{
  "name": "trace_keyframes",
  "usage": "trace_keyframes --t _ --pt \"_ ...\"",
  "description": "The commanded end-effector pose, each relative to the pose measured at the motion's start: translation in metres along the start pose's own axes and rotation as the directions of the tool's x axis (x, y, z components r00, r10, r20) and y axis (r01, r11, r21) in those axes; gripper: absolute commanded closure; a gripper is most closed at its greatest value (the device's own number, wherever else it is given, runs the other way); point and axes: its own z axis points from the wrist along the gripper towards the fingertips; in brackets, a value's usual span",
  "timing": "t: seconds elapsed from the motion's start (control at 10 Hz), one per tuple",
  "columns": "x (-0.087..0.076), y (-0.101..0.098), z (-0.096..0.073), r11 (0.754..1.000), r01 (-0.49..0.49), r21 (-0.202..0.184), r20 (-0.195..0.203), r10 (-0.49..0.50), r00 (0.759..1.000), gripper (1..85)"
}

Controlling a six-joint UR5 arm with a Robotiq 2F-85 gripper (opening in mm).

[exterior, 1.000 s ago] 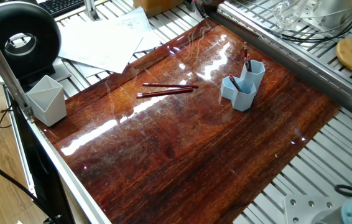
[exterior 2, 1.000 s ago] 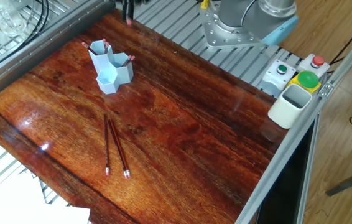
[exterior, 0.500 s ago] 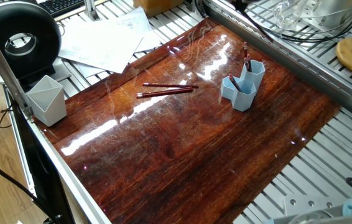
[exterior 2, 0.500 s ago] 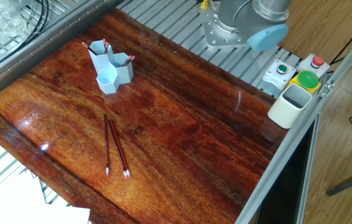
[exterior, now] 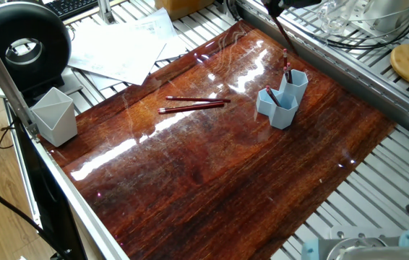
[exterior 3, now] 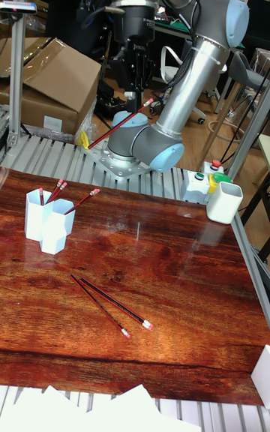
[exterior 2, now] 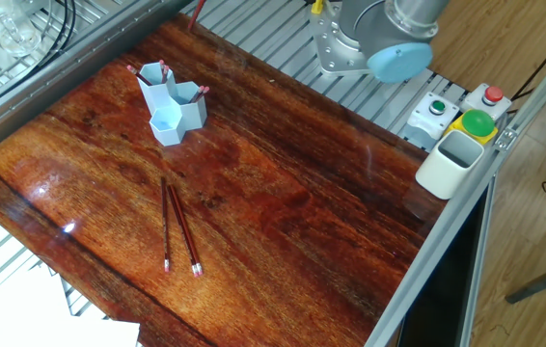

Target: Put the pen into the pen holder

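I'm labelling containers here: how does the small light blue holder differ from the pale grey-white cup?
The light blue hexagonal-tube holder is several joined tubes; the pale grey-white angular cup is one larger cup. The holder stands on the wood and contains red pencils; the cup sits at the table's edge, contents unseen. Both stand upright.

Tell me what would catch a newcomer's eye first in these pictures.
Probably the gripper high above the table's far edge, shut on a red pen that hangs at a slant. Next, the light blue pen holder near one end of the glossy wooden table, with pens already in it, and three more pens lying side by side mid-table.
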Motion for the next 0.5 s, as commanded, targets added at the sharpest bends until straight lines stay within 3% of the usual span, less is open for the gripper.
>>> trace_keyframes --t 0.0,0.1,0.3,0.4 --pt "0.025 -0.005 -0.002 1.000 -0.016 0.027 -0.075 0.018 0.997 84.7" --pt "0.053 -0.017 -0.007 0.997 -0.025 0.079 -0.185 0.039 0.982 84.7" --pt "0.104 -0.031 -0.023 0.983 -0.074 0.165 -0.367 0.131 0.921 84.7" --pt "0.110 -0.030 -0.026 0.981 -0.094 0.172 -0.385 0.154 0.910 84.7"
